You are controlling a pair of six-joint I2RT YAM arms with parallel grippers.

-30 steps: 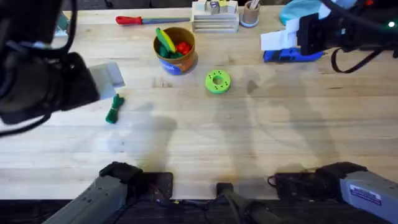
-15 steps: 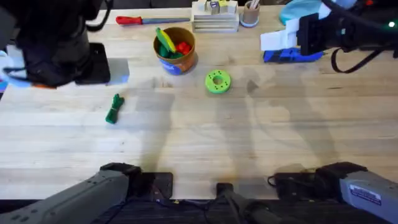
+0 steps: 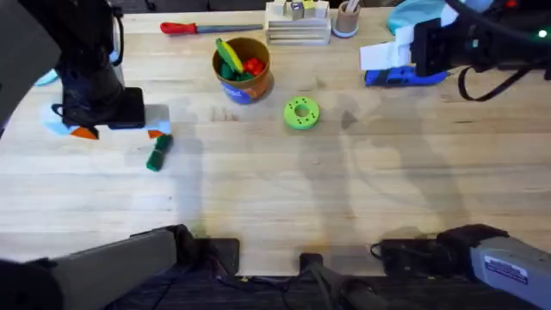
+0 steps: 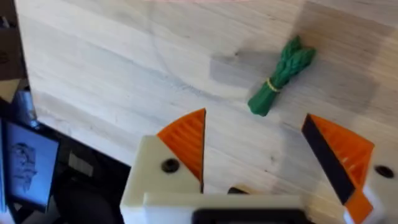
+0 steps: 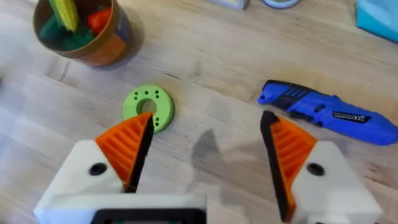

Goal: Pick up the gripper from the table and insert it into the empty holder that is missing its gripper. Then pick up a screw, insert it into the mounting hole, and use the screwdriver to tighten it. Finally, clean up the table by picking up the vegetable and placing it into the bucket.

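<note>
The vegetable [image 3: 157,152], a small dark-green bundle, lies on the wooden table at the left. My left gripper [image 3: 119,132] hangs open just beyond and left of it, with nothing between its orange pads. In the left wrist view the vegetable [image 4: 281,76] lies ahead of the open left gripper [image 4: 254,132]. The bucket [image 3: 243,69], blue with a tan rim, stands at the back centre with toys inside. The blue utility knife lies at the back right, below my open, empty right gripper [image 3: 381,57]. The loose gripper, holder and screw are out of view.
A bright green ring disc [image 3: 301,113] lies right of the bucket. A red-handled screwdriver [image 3: 198,27] and a stack of small parts boxes [image 3: 298,24] sit along the far edge. The right wrist view shows the disc [image 5: 148,107], blue utility knife and bucket [image 5: 81,28].
My left arm has swung away from the camera and down toward the table, bringing its open gripper close beside the vegetable. The right arm has not moved.
</note>
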